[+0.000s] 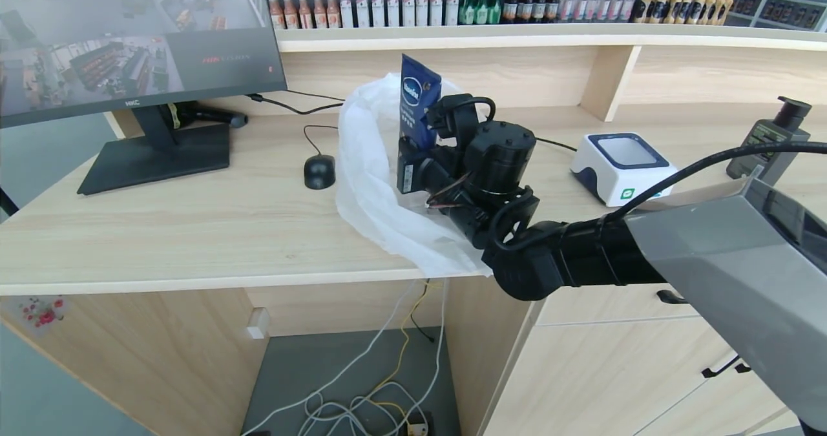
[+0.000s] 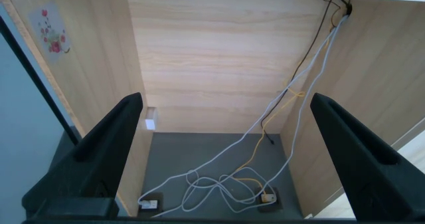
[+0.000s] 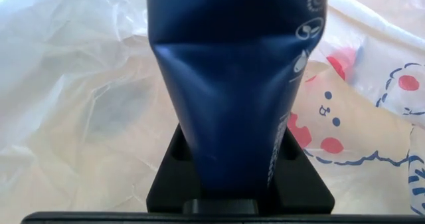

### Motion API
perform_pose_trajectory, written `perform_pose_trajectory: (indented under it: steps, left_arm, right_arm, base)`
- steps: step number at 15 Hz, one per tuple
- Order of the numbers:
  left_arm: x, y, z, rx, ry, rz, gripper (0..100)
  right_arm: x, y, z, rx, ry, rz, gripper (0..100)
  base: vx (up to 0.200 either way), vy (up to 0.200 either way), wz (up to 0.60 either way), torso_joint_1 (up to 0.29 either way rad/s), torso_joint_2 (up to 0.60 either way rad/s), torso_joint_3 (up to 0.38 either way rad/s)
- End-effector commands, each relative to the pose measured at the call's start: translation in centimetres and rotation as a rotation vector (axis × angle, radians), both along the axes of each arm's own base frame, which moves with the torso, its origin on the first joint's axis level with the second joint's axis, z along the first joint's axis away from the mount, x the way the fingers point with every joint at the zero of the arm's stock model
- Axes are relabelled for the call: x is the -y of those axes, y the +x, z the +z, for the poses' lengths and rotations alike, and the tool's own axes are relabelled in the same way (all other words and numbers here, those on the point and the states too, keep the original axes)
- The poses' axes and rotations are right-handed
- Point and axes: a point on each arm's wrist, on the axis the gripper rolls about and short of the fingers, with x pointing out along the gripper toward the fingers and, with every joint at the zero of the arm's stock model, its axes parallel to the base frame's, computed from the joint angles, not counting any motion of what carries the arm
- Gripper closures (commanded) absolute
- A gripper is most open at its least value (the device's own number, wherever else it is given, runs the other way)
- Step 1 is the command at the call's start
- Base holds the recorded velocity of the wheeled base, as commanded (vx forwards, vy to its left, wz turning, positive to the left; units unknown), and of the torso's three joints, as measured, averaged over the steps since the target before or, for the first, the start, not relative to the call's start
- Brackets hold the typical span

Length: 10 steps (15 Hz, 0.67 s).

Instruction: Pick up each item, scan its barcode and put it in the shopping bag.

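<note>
My right gripper [image 1: 420,142] is shut on a dark blue tube [image 1: 418,100], held upright over the open mouth of the white plastic shopping bag [image 1: 371,177] on the counter. In the right wrist view the blue tube [image 3: 232,84] stands between the fingers, with the bag [image 3: 80,104] and a packet with a red-and-blue cartoon print [image 3: 358,131] inside it beneath. The white barcode scanner [image 1: 621,165] sits on the counter to the right of the bag. My left gripper [image 2: 226,157] hangs open below the counter, its fingers [image 2: 109,151] wide apart over the floor cables.
A monitor [image 1: 129,42] on a black stand and a black mouse [image 1: 319,171] are left of the bag. A dark pump bottle [image 1: 772,142] stands at the far right. A raised shelf with a bottle row [image 1: 504,6] runs behind. Loose cables [image 2: 226,181] lie under the counter.
</note>
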Motion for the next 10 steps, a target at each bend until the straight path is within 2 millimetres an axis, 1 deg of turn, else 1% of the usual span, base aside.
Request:
perform_pose_trajectory:
  steps: [1,9,10]
  left_arm:
    - [0.00,0.00,0.00,0.001,0.001,0.001,0]
    - [0.00,0.00,0.00,0.001,0.000,0.000,0]
    - [0.00,0.00,0.00,0.001,0.001,0.001,0]
  right_arm:
    - [-0.31,0.26,-1.06,-0.021,-0.019,0.001,100]
    - [-0.30,0.36,-1.14,-0.023,-0.020,0.000,100]
    - [-0.30,0.36,-1.18,-0.024,-0.020,0.000,0]
  base:
    - [0.000,0.000,0.00,0.000,0.00,0.000]
    - [0.000,0.000,0.00,0.000,0.00,0.000]
    - [0.000,0.000,0.00,0.000,0.00,0.000]
